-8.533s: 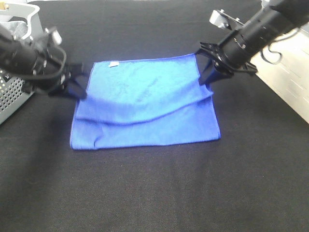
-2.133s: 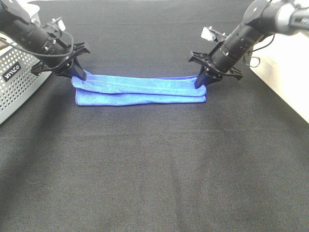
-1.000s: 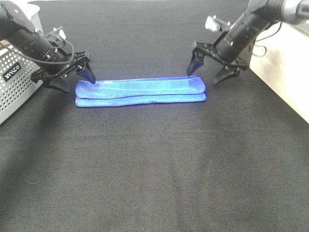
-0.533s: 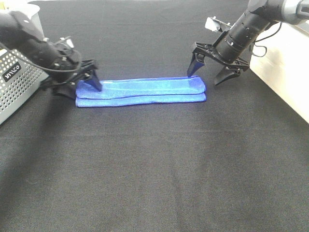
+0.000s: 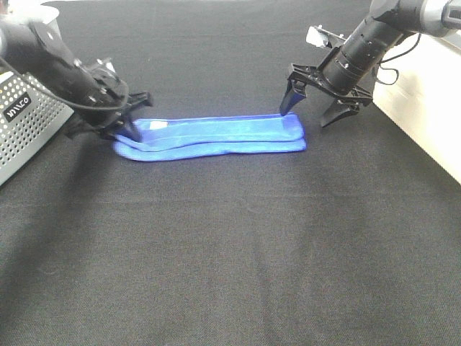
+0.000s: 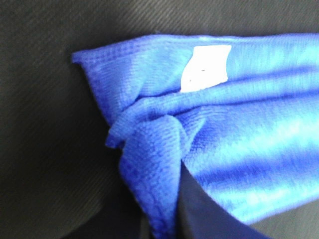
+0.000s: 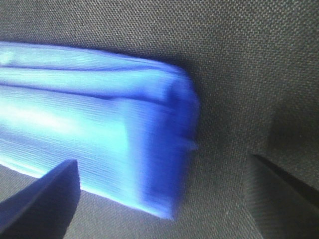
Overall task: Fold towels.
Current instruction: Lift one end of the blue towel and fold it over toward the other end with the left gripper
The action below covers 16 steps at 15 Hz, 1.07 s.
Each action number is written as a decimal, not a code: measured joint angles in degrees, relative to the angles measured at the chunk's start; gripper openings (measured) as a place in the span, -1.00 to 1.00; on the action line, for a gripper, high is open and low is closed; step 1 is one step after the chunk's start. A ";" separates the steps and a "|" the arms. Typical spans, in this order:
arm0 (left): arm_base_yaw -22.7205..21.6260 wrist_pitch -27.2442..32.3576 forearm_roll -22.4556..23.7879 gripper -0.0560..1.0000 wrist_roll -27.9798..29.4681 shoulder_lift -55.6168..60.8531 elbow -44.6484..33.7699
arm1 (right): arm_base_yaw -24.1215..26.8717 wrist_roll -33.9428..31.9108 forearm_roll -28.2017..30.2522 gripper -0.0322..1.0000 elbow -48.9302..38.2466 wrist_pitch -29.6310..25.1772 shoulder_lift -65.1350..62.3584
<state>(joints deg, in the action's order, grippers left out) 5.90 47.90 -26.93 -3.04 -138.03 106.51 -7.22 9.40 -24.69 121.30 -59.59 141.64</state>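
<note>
The blue towel (image 5: 216, 135) lies folded into a long narrow strip on the black table. My left gripper (image 5: 127, 130) is shut on the towel's left end. In the left wrist view the towel (image 6: 239, 149) bunches up around a dark finger (image 6: 199, 214), with its white tag (image 6: 207, 67) just beyond. My right gripper (image 5: 308, 109) stands open over the strip's right end, one fingertip touching the far corner and the other off to the right. In the right wrist view the folded end of the towel (image 7: 89, 124) sits between the wide-apart fingers (image 7: 45, 204), ungripped.
A grey perforated basket (image 5: 25, 122) stands at the left edge beside the left arm. A white surface (image 5: 425, 94) borders the table on the right. Black cloth (image 5: 230, 252) covers the table in front of the towel.
The left gripper has closed on the towel's left end, which is now rumpled and slightly raised. The right gripper has stayed open in the same place.
</note>
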 joint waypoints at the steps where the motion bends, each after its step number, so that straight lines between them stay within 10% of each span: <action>1: -0.06 2.12 5.04 -0.77 2.69 1.66 1.55 | 0.00 0.00 0.23 0.68 0.00 -0.23 0.00; 2: -0.06 6.13 12.26 -0.77 6.30 4.01 4.93 | 0.00 0.00 0.34 0.68 0.00 -1.26 0.00; 6: 0.69 15.24 16.73 -0.77 9.17 5.96 12.03 | 0.00 -1.15 -0.97 0.68 0.00 -3.04 0.00; 16: 17.76 5.73 6.36 -0.74 19.37 0.23 14.95 | 0.00 -2.69 -0.92 0.68 0.00 -9.34 -9.17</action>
<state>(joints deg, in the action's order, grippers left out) 23.66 53.63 -20.57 16.33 -137.80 121.47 -7.22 6.70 -25.61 121.30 -68.93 132.47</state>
